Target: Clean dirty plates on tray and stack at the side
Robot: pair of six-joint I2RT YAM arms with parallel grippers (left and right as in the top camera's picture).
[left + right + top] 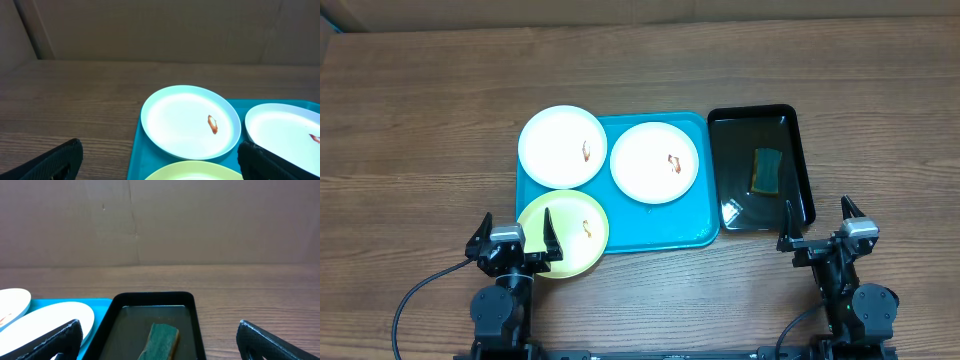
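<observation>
The turquoise tray (655, 228) holds three plates, each with a small orange smear. One white plate (562, 146) overhangs its back left corner and a second white plate (654, 161) lies mid-tray. The yellow-green plate (570, 232) overhangs the front left corner. My left gripper (516, 240) stands open at the table's front, its right finger over the yellow-green plate (195, 171), with the white plate (190, 121) ahead. My right gripper (817, 222) is open and holds nothing, in front of the black tray.
A glossy black tray (798, 160) lies against the turquoise tray's right side, with liquid and a green-and-yellow sponge (767, 170) in it. From the right wrist the sponge (160, 341) lies straight ahead. Bare wooden table surrounds both trays, with a cardboard wall behind.
</observation>
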